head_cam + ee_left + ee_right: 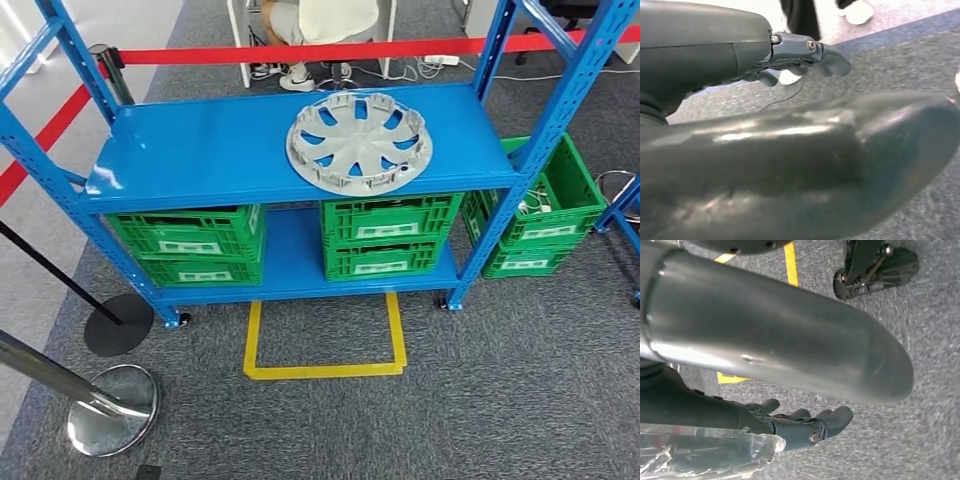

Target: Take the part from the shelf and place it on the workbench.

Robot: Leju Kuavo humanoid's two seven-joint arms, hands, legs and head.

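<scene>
Carpet (490, 400) lies nearest, grey, with a yellow floor box (324, 370) taped just in front of the shelf (211, 150), likely a standing mark for the robot.

Largest after that is the shelf itself, blue, with two decks. On its top deck, right of middle, rests the part (359, 141), one grey wheel cover lying flat with its inner clips up (a face that offers the hands a rim to catch). It lies on the shelf, not on a workbench. This fits either a pick to come or a part put back; the pictures do not settle which.

Green crates (381, 235) come next: four on the lower deck in two stacks of two, and two more stacked beyond the shelf's right post. Two stanchion bases (113, 408) stand left of the shelf, and a red barrier tape (302, 52) runs behind it, where a person sits.

Left hand (802, 57) hangs over carpet, fingers loosely apart, holding nothing. Right hand (802, 422) is likewise spread and holds nothing, beside the yellow tape.
</scene>
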